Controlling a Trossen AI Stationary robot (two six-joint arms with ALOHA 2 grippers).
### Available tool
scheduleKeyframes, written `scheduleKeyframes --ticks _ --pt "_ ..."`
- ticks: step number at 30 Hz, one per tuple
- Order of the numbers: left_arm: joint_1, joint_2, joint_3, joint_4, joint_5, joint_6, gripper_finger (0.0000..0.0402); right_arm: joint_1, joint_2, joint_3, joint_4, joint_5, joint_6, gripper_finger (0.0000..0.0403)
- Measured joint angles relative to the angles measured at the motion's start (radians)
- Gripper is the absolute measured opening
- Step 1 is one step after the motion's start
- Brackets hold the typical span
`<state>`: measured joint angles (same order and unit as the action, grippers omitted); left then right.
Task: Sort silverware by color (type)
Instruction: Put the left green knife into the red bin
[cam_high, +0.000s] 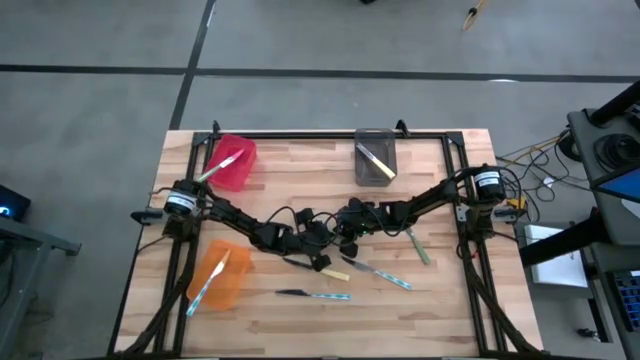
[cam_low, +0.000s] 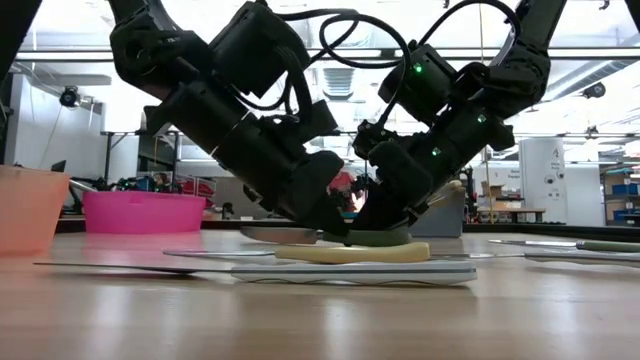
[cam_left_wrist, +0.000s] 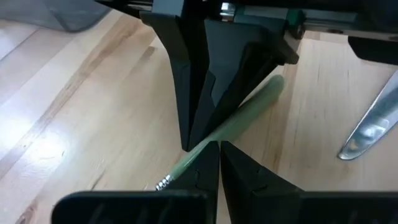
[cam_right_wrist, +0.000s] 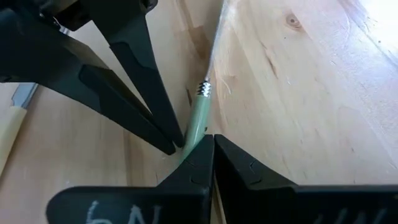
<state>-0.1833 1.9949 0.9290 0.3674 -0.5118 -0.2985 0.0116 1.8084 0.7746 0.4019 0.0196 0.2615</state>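
The slim table knife with pale green plastic handle (cam_left_wrist: 239, 118) and silver metal blade lies flat on the wooden slat table (cam_high: 440, 310), near its middle; the closed left gripper (cam_left_wrist: 214, 146) and the closed right gripper (cam_right_wrist: 199, 140) meet at its handle, tips touching it — neither holds it. On the table lie five knives; one knife is in each of three bins — pink (cam_high: 235, 165), orange (cam_high: 225, 285), grey (cam_high: 375, 160).

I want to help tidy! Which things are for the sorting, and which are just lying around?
For the job: green-handled knife, yellow-handled knife, blue-handled knife, red bin, orange bin, grey bin.
Lying about: cables beside the table, yellowish thing on floor.
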Motion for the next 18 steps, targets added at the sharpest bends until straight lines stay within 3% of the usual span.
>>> scheduleKeyframes --ticks 18 --pt "0.0 -0.002 0.002 -0.022 0.002 -0.011 0.0 -0.001 -0.002 0.0 0.0 0.006 0.035 0.0019"
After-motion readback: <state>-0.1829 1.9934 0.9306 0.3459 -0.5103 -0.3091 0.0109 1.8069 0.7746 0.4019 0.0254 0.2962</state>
